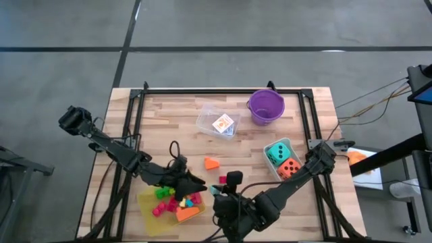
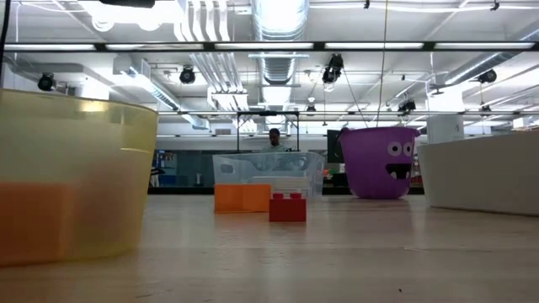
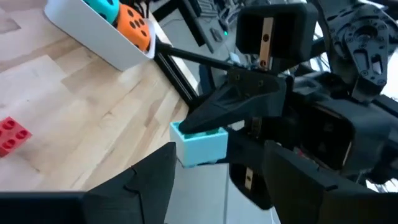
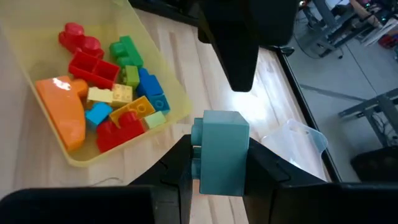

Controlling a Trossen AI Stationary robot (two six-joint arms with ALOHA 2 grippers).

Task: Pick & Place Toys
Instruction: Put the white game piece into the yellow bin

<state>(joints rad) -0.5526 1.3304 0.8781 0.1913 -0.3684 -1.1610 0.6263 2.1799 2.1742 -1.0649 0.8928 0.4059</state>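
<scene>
Teal brick half-hidden between right gripper jaws

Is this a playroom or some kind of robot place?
It looks like a robot lab or workshop, not a playroom. Bare pipes and ducts run along the ceiling, cables trail over the grey floor, and two robot arms work at a wooden table with toys on it.

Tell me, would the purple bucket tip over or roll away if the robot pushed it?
The purple bucket probably slides or tips rather than rolls: it stands upright on the table. It looks like thin plastic and seems empty from above, so likely light and easy to shove. It is tall for its base, so a push near the rim might topple it.
</scene>
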